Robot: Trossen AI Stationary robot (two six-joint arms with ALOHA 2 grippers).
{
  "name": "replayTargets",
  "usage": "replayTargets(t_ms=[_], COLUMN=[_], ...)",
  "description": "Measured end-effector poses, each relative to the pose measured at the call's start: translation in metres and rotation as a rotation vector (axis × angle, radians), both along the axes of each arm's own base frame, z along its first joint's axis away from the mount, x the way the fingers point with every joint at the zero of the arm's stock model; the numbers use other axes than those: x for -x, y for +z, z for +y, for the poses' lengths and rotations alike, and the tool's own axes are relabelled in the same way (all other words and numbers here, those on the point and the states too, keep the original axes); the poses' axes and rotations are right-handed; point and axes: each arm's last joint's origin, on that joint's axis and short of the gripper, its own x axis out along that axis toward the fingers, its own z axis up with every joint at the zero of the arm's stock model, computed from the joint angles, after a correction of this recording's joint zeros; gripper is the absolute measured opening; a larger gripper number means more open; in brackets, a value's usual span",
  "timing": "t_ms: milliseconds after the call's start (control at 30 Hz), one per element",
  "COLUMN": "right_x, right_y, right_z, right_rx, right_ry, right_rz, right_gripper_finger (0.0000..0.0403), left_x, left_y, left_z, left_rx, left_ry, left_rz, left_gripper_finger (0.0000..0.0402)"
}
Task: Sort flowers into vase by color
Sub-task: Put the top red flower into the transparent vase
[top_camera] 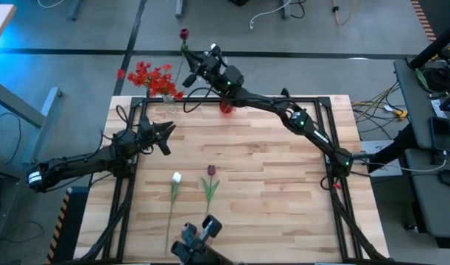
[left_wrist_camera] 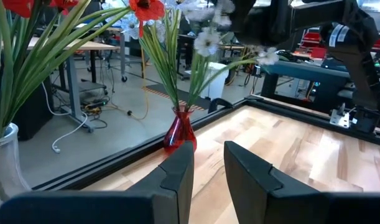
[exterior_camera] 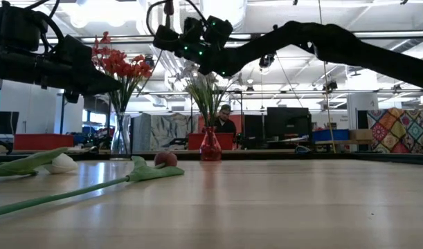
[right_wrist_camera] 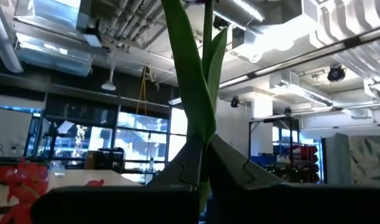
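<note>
My right gripper [top_camera: 196,62] is raised over the table's far edge and shut on a dark red tulip [top_camera: 184,34], just right of the clear vase [top_camera: 166,97] of red flowers [top_camera: 151,76]. A small red vase [exterior_camera: 210,145] holds white and pale sprays [left_wrist_camera: 208,40] and stands at the far edge under my right arm. A white bud flower [top_camera: 176,177] and a second dark red tulip [top_camera: 211,171] lie flat on the table near its front. My left gripper [top_camera: 166,135] hovers open and empty at the table's left, pointing at the vases. My right gripper pinches the tulip's green stem and a leaf [right_wrist_camera: 201,134] between its two fingers, which lie across the stem. The tulip is lifted clear of the table and stands roughly upright, its stem [exterior_camera: 168,8] rising above the fingers with the flower head on top.
A black frame rail [top_camera: 239,98] runs along the table's far edge by both vases. My right arm [top_camera: 298,118] spans the far right of the table. A dark camera mount [top_camera: 199,235] sits at the front edge. Bare wood [top_camera: 283,191] lies at centre and right.
</note>
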Motion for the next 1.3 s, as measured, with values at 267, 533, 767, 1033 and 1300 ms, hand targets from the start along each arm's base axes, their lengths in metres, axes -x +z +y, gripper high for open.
replayTargets(t_ms=[267,533,767,1033,1300], right_x=[-0.003,-0.008,-0.010,-0.013,-0.012], right_y=[-0.012,-0.034,-0.047,-0.046,-0.018], right_z=[-0.003,-0.003,-0.002,0.003,0.015], right_rx=[-0.035,-0.059,-0.061,-0.035,-0.009], right_ry=[-0.003,0.024,0.016,0.016,0.033], right_rz=[-0.014,-0.067,-0.107,-0.092,-0.068], right_gripper_finger=[0.0012,0.0012,0.0012,0.0012,0.0012], left_x=[0.000,0.000,0.000,0.000,0.000], left_y=[0.001,0.001,0.001,0.001,0.001], left_z=[0.000,0.000,0.000,0.000,0.000], left_rx=[-0.004,-0.001,0.002,0.002,0.002], left_ry=[0.000,0.000,-0.018,-0.021,-0.020], left_rz=[-0.008,-0.012,-0.014,-0.014,-0.014], left_gripper_finger=[0.0075,0.0075,0.0075,0.0075,0.0075])
